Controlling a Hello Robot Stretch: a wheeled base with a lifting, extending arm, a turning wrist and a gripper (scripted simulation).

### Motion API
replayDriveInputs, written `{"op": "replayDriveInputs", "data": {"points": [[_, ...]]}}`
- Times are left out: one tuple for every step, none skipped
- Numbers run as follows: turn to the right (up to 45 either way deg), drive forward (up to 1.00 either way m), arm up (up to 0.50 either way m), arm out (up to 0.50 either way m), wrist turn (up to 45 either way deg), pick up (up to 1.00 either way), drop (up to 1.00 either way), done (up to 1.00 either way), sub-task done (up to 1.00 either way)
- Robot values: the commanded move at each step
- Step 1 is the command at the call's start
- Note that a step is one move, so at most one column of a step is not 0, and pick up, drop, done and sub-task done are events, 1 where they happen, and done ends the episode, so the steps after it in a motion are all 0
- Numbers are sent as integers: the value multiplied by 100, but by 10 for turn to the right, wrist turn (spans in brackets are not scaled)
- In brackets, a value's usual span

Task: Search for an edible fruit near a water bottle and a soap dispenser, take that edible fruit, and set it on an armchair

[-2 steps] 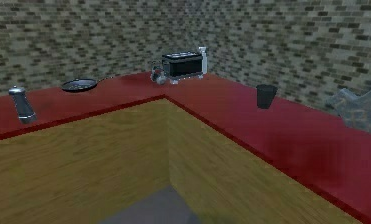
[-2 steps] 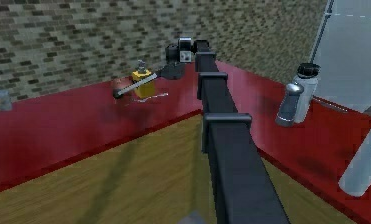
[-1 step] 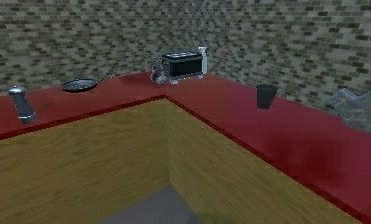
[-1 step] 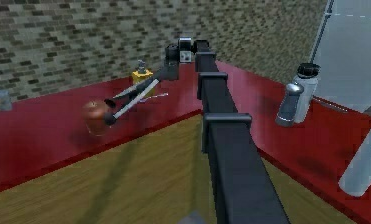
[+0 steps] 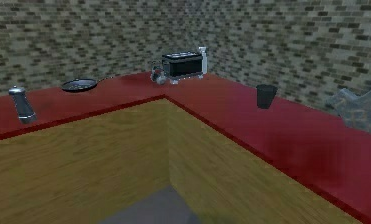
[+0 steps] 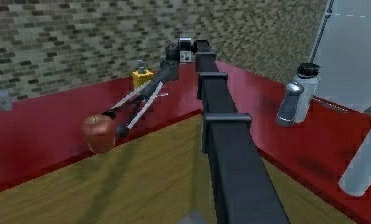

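Your arm (image 6: 228, 140) rises nearest as a dark bar reaching out across the red counter (image 6: 43, 150). At its far end the gripper (image 6: 113, 122) slants down, with its thin fingers holding a reddish apple (image 6: 96, 135). The apple hangs right at the fingertips, against the counter's red top. It is held, not merely resting there, but the state of the fingers cannot be told. The downward slant looks chosen to meet a low, round fruit from above and to one side.

Just behind the fingers, next to the gripper's body, stands a yellow soap dispenser (image 6: 143, 78). A water bottle (image 6: 296, 95) stands across the arm from the gripper, well apart from it. Those two neighbours suggest this is the fruit you want. Setting it on the armchair is not yet done.
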Motion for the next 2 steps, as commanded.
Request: {"op": "replayDriveInputs", "data": {"points": [[0, 0, 0, -48, 0, 0, 0, 0, 0], [-450, 0, 0, 0, 0, 0, 0, 0, 0]]}}
